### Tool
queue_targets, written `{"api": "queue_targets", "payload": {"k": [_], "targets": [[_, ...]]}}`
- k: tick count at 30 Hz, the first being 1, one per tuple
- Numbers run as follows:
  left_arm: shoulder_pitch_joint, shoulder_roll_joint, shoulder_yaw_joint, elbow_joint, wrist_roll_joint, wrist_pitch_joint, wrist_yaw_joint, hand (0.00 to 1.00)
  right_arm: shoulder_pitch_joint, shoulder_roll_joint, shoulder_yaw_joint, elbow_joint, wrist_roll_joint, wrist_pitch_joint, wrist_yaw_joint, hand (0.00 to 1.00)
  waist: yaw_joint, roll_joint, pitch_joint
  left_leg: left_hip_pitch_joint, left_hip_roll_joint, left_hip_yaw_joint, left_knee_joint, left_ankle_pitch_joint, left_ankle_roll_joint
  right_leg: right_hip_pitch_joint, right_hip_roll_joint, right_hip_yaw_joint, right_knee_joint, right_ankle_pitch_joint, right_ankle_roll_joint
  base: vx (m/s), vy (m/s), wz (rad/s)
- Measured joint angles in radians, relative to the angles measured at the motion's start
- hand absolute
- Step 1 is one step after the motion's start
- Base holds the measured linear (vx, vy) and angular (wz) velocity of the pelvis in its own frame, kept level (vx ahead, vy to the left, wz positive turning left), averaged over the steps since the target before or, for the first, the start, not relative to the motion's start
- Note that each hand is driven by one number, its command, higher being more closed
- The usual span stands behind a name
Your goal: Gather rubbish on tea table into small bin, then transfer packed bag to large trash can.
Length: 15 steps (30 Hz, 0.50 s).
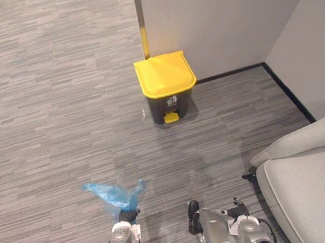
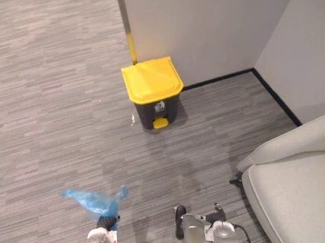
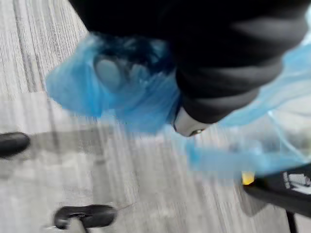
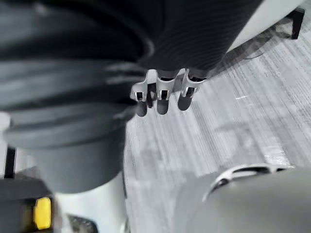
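blue plastic, the thin rubbish bag [image 1: 113, 193], is gripped at its bunched neck by the curled fingers of the left hand [image 1: 127, 216], low above the grey carpet [image 1: 48, 120]. the large trash can [image 1: 167, 92] is seen well ahead, yellow lid shut, against the wall [image 1: 222, 19]. the right hand [image 4: 163, 94] is held empty near a pale sofa [image 1: 310, 188], fingers relaxed side by side.

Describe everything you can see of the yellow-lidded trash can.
The trash can has a dark grey plastic-looking body, a shut yellow lid, a yellow foot pedal at its base and a small white mark in front. It stands upright on the grey floor close to the wall; nothing else touches it.
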Motion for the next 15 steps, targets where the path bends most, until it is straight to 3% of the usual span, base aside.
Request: {"api": "queue_targets", "payload": {"k": [2,4,6,8,9,10,11,14,15], "targets": [[0.012,-0.032,0.017,-0.038,0.0,0.0,-0.003,1.0,0.009,0.001,0.026,-0.003,0.0,0.001,0.0,0.0,0.01,0.0,0.002,-0.113,0.064,0.024,0.265,-0.026,0.027,0.083,0.024,0.001,-0.045,-0.024,-0.01,0.33,-0.107,0.13],[0.042,-0.058,0.02,-0.051,-0.001,0.0,-0.007,1.0,0.011,0.006,0.027,-0.003,0.004,0.001,0.001,0.0,0.03,-0.002,0.001,-0.206,0.087,0.054,0.334,-0.059,0.04,0.16,0.036,0.006,-0.087,-0.043,-0.018,0.3,-0.015,-0.28],[0.058,-0.07,0.021,-0.06,-0.001,0.004,-0.011,1.0,0.009,0.031,0.017,-0.025,0.019,0.002,0.0,0.0,0.032,-0.005,0.002,-0.269,0.071,0.099,0.197,-0.074,0.061,0.217,0.036,0.024,-0.129,-0.045,-0.008,0.31,0.054,-0.25],[0.049,-0.071,0.023,-0.065,0.0,0.002,-0.014,1.0,0.013,0.039,-0.014,-0.037,0.019,0.002,0.0,0.0,0.044,-0.004,0.001,-0.308,0.019,0.102,-0.033,-0.056,0.059,0.258,0.024,0.047,-0.169,-0.049,0.022,0.32,0.117,-0.3],[0.049,-0.073,0.022,-0.063,0.0,0.002,-0.015,1.0,0.021,0.037,-0.017,-0.034,0.019,0.003,0.0,0.0,0.051,-0.003,0.002,-0.307,-0.02,0.091,-0.19,-0.005,0.048,0.281,0.013,0.06,-0.189,-0.058,0.042,0.42,0.188,-0.34],[0.05,-0.073,0.019,-0.057,0.0,0.002,-0.018,1.0,0.028,0.032,-0.017,-0.027,0.019,0.003,0.0,0.0,0.054,-0.004,0.0,-0.303,-0.047,0.07,-0.274,0.085,0.052,0.298,0.005,0.075,-0.202,-0.066,0.061,0.38,0.186,-0.43],[0.05,-0.066,0.017,-0.05,0.0,0.001,-0.02,1.0,0.032,0.031,-0.016,-0.006,0.019,0.007,0.0,0.0,0.07,-0.014,-0.014,-0.269,-0.083,0.07,-0.331,0.157,0.082,0.314,-0.011,0.112,-0.221,-0.071,0.089,0.54,0.224,-0.22],[0.025,-0.042,-0.01,-0.023,0.0,0.001,-0.022,1.0,0.027,0.031,-0.017,0.012,0.017,0.009,0.002,0.0,0.057,-0.04,-0.031,-0.286,-0.133,0.096,-0.275,0.125,0.138,0.332,-0.07,0.136,-0.249,-0.067,0.133,0.46,0.19,-0.06],[0.029,-0.042,-0.017,-0.02,0.0,0.001,-0.023,1.0,0.02,0.028,-0.017,0.01,0.017,0.008,0.002,0.0,0.057,-0.033,-0.033,-0.274,-0.138,0.109,-0.258,0.093,0.145,0.321,-0.079,0.157,-0.206,-0.067,0.139,0.37,0.152,-0.31]]}}
